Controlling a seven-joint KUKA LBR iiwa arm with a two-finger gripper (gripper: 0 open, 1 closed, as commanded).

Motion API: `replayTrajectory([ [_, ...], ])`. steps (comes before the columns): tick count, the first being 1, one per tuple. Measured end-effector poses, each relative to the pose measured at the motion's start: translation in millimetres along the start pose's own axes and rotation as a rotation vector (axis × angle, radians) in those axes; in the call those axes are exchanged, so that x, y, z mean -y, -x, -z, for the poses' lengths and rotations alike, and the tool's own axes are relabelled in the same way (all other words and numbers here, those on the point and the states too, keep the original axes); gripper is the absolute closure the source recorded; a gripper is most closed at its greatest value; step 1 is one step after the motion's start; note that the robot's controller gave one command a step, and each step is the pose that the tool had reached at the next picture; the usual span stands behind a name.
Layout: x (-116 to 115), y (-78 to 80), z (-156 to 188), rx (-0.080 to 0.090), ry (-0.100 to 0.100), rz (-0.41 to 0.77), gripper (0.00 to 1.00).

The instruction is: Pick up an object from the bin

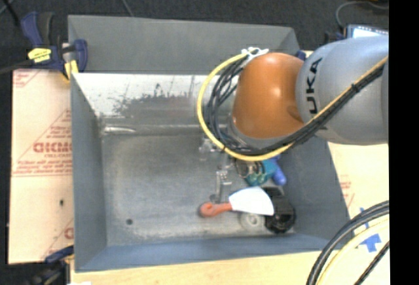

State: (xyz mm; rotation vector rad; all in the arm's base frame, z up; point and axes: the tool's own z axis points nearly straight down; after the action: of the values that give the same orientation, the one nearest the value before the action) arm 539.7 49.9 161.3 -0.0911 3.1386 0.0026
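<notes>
My gripper (221, 187) hangs below the arm's orange cover, right of the middle of the bin floor. Its tip is just above the orange handle of a white-bladed scraper (247, 202), which lies flat near the front wall. Whether it touches the handle I cannot tell. A blue and teal thing (267, 175) lies just right of the gripper, partly hidden under the arm. A black thing (281, 218) rests in the front right corner, beside the scraper's blade. A small pale round thing (249, 220) lies just in front of the blade.
The arm and its orange cover with yellow and black cables hide the right rear of the bin. The loose things are gathered at the front right. The bin's walls slope down to the floor on all sides.
</notes>
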Motion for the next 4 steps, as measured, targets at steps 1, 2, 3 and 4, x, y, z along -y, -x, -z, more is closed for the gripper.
replayTrajectory([
  [1, 43.4, -23.5, -5.7, -0.006, -0.002, -0.008, 0.0],
  [2, 56.0, -45.5, -14.0, 0.001, -0.001, 0.031, 0.0],
  [3, 55.9, -52.6, -40.9, -0.001, -0.002, 0.211, 0.0],
  [4, 72.6, -49.4, -78.5, 0.002, -0.001, 0.253, 1.0],
])
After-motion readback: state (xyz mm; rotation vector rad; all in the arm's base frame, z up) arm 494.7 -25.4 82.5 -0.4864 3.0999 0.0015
